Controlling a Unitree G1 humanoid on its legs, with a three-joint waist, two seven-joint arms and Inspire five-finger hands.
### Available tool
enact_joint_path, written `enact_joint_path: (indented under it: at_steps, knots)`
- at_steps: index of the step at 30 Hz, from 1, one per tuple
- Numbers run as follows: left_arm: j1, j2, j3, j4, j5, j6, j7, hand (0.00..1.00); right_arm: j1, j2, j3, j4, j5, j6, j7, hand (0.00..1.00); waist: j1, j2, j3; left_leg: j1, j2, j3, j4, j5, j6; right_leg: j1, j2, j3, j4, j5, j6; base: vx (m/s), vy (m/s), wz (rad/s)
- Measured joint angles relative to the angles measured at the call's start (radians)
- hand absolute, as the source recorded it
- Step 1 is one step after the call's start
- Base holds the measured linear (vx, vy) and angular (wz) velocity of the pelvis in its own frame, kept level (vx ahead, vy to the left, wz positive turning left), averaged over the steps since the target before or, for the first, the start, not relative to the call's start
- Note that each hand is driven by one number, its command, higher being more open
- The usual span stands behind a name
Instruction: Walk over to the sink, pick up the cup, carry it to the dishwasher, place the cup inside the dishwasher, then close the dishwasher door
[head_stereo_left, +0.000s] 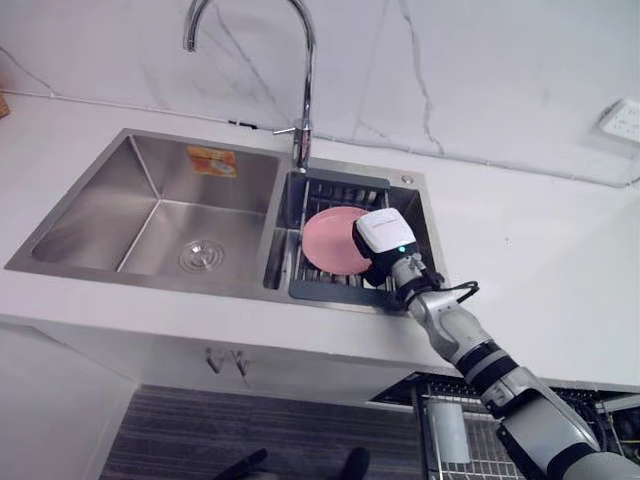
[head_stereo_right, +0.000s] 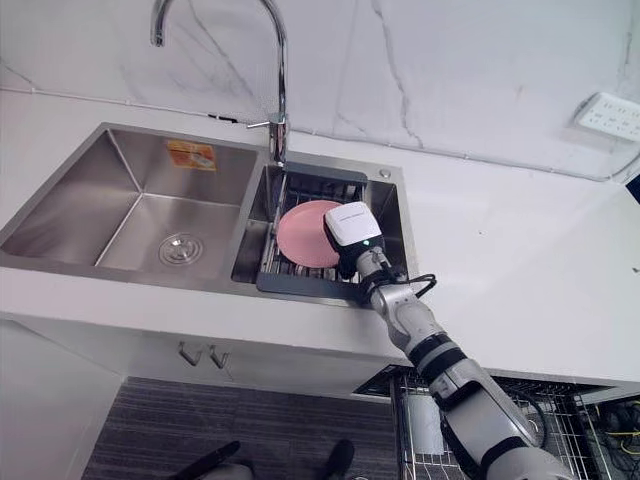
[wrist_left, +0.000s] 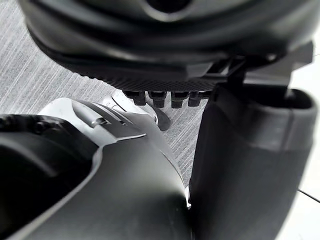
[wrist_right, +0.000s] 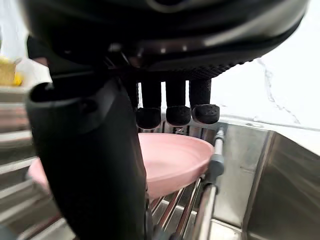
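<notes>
The robot's right hand (head_stereo_left: 381, 238), fingers closed, was at the right edge of a pink dish (head_stereo_left: 328, 240) in the rack (head_stereo_left: 330, 292) of the sink's (head_stereo_left: 100, 200) right basin. The left hand (wrist_left: 165, 95), grip unreadable, hung far off.

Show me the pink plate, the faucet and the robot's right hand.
pink plate (head_stereo_left: 328, 240): left eye view, its flat face.
faucet (head_stereo_left: 307, 100): left eye view, its upright pipe.
right hand (wrist_right: 87, 170): right wrist view, its thumb.
</notes>
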Motion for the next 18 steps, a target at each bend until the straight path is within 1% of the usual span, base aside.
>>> enact_joint_path:
  at_steps: [3,7,9,13,18]
  knots:
    - [0.001,-0.006,0.0,0.002,0.0,-0.004,0.0,1.0,0.001,-0.018,-0.051,-0.027,0.032,-0.013,-0.017,0.0,-0.003,0.012,-0.001,0.007,0.0,0.001,-0.007,0.0,0.0,0.0,0.0,0.001,0.0,0.001,0.0,0.04,0.03,-0.01]
    - [0.005,-0.008,0.001,0.008,0.0,-0.008,0.0,1.0,0.001,-0.046,-0.088,-0.074,0.072,-0.035,-0.023,0.0,-0.011,0.016,-0.003,0.014,-0.003,0.002,-0.013,0.0,0.0,0.0,-0.002,0.004,0.0,0.003,0.003,0.01,0.005,-0.01]
    - [0.006,-0.008,0.001,0.014,0.0,-0.009,-0.001,1.0,0.001,-0.055,-0.095,-0.105,0.107,-0.051,-0.023,0.0,-0.023,0.018,-0.005,0.016,-0.006,0.004,-0.014,0.0,0.0,0.0,-0.006,0.006,-0.001,0.004,0.005,0.0,0.0,0.0]
    - [0.006,-0.008,0.001,0.029,0.0,-0.011,-0.002,1.0,0.001,-0.072,-0.095,-0.129,0.124,-0.077,-0.023,0.0,-0.027,0.023,-0.007,0.02,-0.01,0.008,-0.015,0.0,0.0,0.001,-0.009,0.01,-0.001,0.006,0.007,0.0,0.01,-0.03]
    - [0.012,-0.016,0.001,0.032,0.0,-0.026,-0.006,1.0,0.001,-0.076,-0.128,-0.144,0.221,-0.09,-0.023,0.0,-0.03,0.034,-0.012,0.023,-0.01,0.011,-0.015,0.0,0.0,0.004,-0.009,0.012,-0.001,0.006,0.007,0.0,0.0,0.0]
